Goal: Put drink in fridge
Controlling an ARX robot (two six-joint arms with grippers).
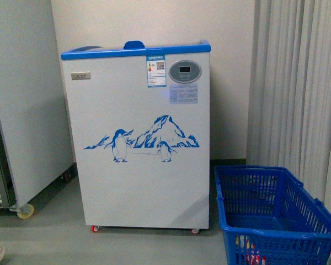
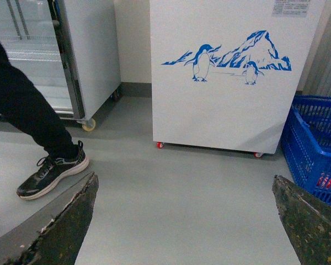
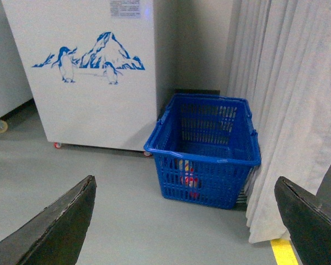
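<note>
**Drink (image 3: pixel 190 180) sitting in the blue basket (image 3: pixel 226 185) beside the fridge (image 1: pixel 138 187)**

I am seeing it only as red and yellow patches through the basket's lattice, so I cannot tell which way its long axis is pointing. The fridge's stickers (image 1: pixel 156 70) are carrying print too small to read, above a blue penguin-and-mountain decal (image 1: pixel 149 141). My left gripper (image 2: pixel 185 178) and right gripper (image 3: pixel 185 186) are both gaping wide, holding nothing, well apart from the drink.

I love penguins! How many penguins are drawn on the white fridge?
2. The bigger penguin stands on the left of the fridge picture, beside the mountain; the smaller penguin stands right of it, under the peak. Other sides are hidden.
</note>
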